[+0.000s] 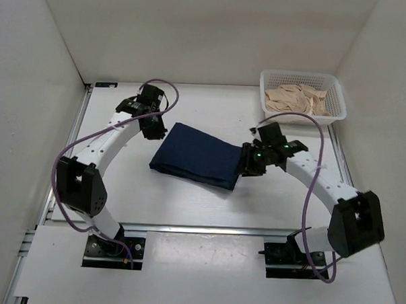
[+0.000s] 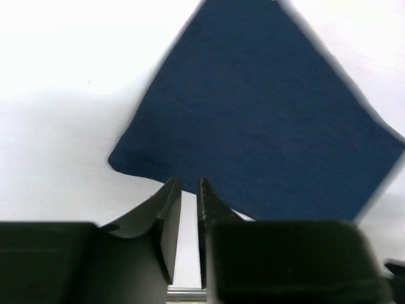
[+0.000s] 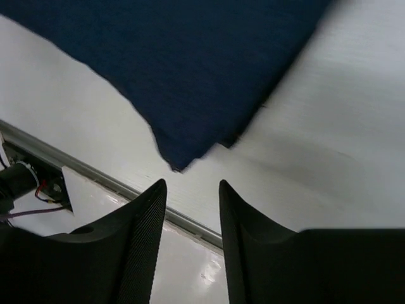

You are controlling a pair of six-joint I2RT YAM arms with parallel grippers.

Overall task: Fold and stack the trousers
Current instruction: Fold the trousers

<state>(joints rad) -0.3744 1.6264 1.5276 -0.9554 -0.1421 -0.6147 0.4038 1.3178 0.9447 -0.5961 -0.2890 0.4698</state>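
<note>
Trousers (image 1: 197, 162) folded into 1 flat navy rectangle on the white table (image 1: 207, 209), lying between the 2 grippers. Left gripper (image 1: 153, 128) poised at the fold's far left corner. Jaws narrow there, only a slim gap, nothing between them. In its wrist view, cloth spreads just ahead of the tips. Right gripper (image 1: 246, 160) hovers above the fold's right edge. Jaws moderately apart and empty, 1 corner of the denim just ahead of the tips. White mesh basket (image 1: 337, 97) of beige fabric (image 1: 294, 99) stands well beyond the right gripper, at the table's far right corner.
</note>
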